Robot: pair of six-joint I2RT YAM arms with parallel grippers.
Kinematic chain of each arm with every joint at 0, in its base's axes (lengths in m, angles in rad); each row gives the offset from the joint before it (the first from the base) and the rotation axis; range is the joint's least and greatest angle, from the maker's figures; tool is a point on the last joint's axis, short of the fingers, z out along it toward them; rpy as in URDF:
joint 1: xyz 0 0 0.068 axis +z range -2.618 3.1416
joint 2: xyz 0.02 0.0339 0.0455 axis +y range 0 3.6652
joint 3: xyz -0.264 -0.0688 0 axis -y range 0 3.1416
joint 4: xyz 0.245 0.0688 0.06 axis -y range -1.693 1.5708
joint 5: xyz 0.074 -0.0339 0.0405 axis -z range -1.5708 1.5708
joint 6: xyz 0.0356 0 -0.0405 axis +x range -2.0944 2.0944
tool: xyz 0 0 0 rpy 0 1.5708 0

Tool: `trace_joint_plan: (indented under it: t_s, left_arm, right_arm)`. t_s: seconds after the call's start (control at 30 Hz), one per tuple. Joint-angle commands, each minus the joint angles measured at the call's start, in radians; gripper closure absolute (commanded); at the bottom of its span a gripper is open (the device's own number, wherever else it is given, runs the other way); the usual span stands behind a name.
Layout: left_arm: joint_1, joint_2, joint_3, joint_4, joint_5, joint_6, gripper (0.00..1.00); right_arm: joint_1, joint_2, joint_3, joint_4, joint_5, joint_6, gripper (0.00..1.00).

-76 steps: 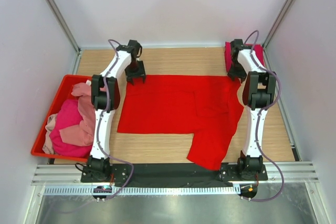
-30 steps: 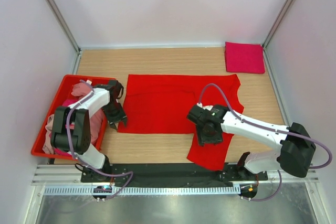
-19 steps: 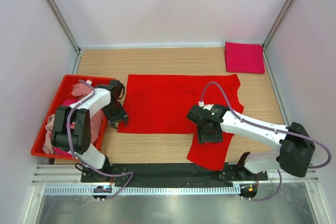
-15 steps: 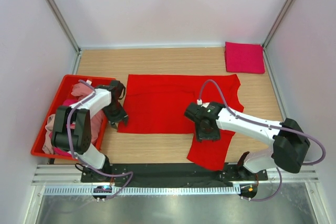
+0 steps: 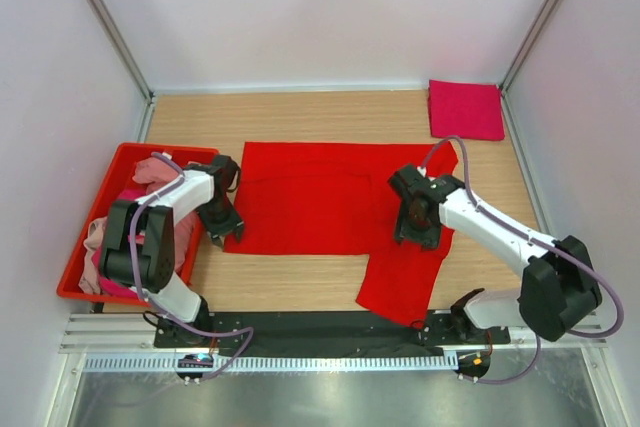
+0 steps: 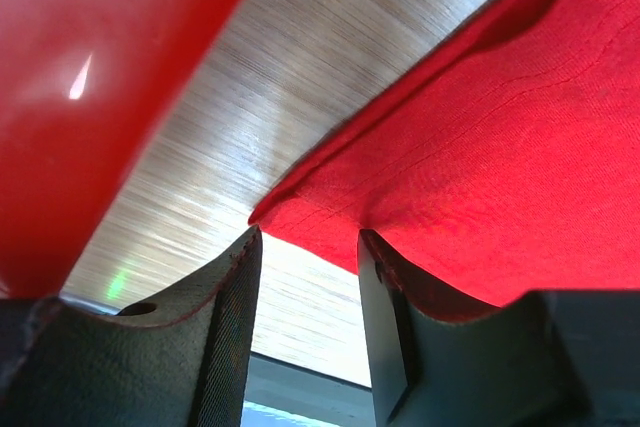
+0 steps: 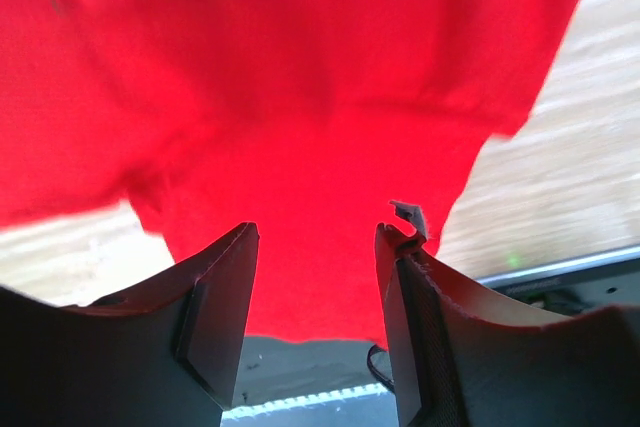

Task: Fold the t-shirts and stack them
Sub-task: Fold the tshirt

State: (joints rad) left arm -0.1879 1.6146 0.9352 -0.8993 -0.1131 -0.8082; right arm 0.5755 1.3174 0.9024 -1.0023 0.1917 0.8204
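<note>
Left claw (image 6: 308, 247) is sitting released at red t-shirt (image 5: 310, 197) corner; right claw (image 7: 316, 237) is hovering released above it.

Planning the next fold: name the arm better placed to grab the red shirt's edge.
Left, likely. Its open jaws sit right at the shirt's near-left corner; the right's hover over flat cloth, off any corner.

Wooden table (image 5: 300, 292), red t-shirt (image 5: 310, 197), magenta t-shirt (image 5: 466, 109), bin (image 5: 128, 162)

Plain white walls (image 5: 320, 7) enclose a light wooden table (image 5: 320, 112). An aluminium rail (image 5: 110, 332) runs along its near edge.
</note>
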Motion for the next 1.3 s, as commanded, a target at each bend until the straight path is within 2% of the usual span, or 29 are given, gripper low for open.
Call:
trace_joint_plan:
  t_s: [0.0,0.2,0.3,0.43,0.57,0.7,0.8,0.87,1.03,1.27]
  left_arm:
    - [0.025,-0.005,-0.012,0.014,-0.033,0.014,0.55]
    - [-0.028,-0.128,0.057,-0.007,-0.04,0.076,0.49]
    - [-0.091,-0.147,0.128,0.06,-0.063,0.099,0.41]
    - [-0.178,0.014,0.318,0.068,-0.094,0.116,0.41]
    - [-0.234,0.27,0.552,0.062,-0.088,0.136,0.43]
    - [-0.269,0.469,0.744,0.007,-0.093,0.142,0.42]
    - [-0.272,0.577,0.826,-0.064,-0.106,0.118,0.4]
    - [-0.268,0.608,0.85,-0.076,-0.146,0.122,0.39]
    - [-0.22,0.677,0.867,-0.095,-0.134,0.127,0.39]
    - [-0.133,0.677,0.823,-0.072,-0.114,0.136,0.39]
  right_arm:
    - [-0.098,0.061,0.105,0.034,0.034,-0.136,0.42]
    - [-0.207,0.216,0.288,0.03,0.083,-0.308,0.39]
    - [-0.273,0.272,0.349,0.028,0.068,-0.348,0.37]
    - [-0.348,0.333,0.421,0.028,0.057,-0.427,0.32]
    - [-0.452,0.414,0.457,0.048,-0.004,-0.46,0.31]
    - [-0.476,0.492,0.503,0.085,-0.005,-0.48,0.3]
    - [-0.477,0.555,0.543,0.126,-0.038,-0.475,0.3]
    - [-0.474,0.581,0.543,0.174,-0.054,-0.472,0.29]
    - [-0.451,0.701,0.607,0.191,-0.034,-0.48,0.29]
    - [-0.385,0.859,0.734,0.186,-0.075,-0.475,0.29]
